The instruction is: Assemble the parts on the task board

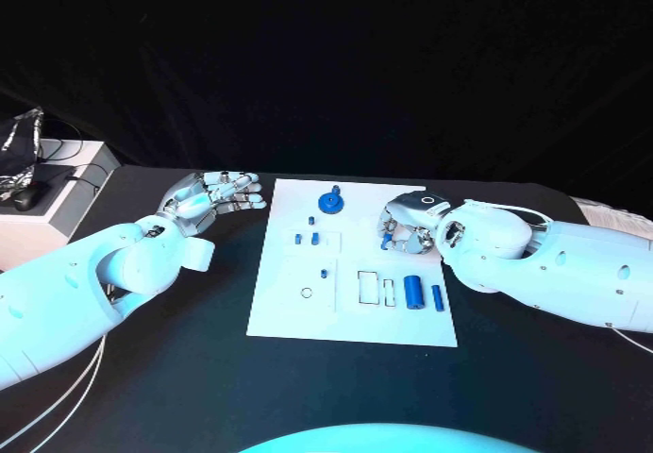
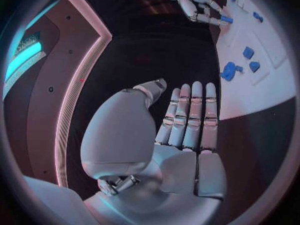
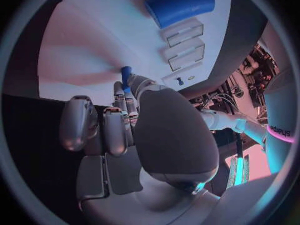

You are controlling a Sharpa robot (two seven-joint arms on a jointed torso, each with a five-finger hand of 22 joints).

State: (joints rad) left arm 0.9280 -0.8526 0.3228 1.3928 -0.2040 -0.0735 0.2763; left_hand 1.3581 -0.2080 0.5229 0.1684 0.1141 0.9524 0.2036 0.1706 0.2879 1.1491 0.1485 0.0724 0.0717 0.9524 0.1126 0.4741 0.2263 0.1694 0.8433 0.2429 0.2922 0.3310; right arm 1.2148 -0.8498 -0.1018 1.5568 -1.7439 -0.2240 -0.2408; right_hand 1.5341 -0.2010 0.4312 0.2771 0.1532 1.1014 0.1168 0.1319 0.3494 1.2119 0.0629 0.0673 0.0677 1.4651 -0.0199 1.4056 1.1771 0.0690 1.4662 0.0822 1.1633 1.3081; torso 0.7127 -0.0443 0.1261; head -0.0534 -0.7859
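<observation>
The white task board (image 1: 293,311) lies mid-table. On it are a round blue part (image 1: 331,200) at the far end, small blue pegs (image 1: 311,223) further in, and two blue cylinders (image 1: 412,291) beside empty rectangular slots (image 1: 369,286). My right hand (image 1: 409,226) hovers over the board's right side and pinches a small blue part (image 3: 126,75) at its fingertips; the left wrist view shows this part (image 2: 226,20) too. My left hand (image 1: 211,198) hovers part open, off the board's far-left corner, holding nothing. One large cylinder (image 3: 180,5) appears past my right hand.
A small ring (image 1: 308,293) and a tiny blue peg (image 1: 324,274) sit on the board's left half. A white box (image 1: 68,189) with dark gear stands off the table's far-left corner. Black tabletop surrounds the board.
</observation>
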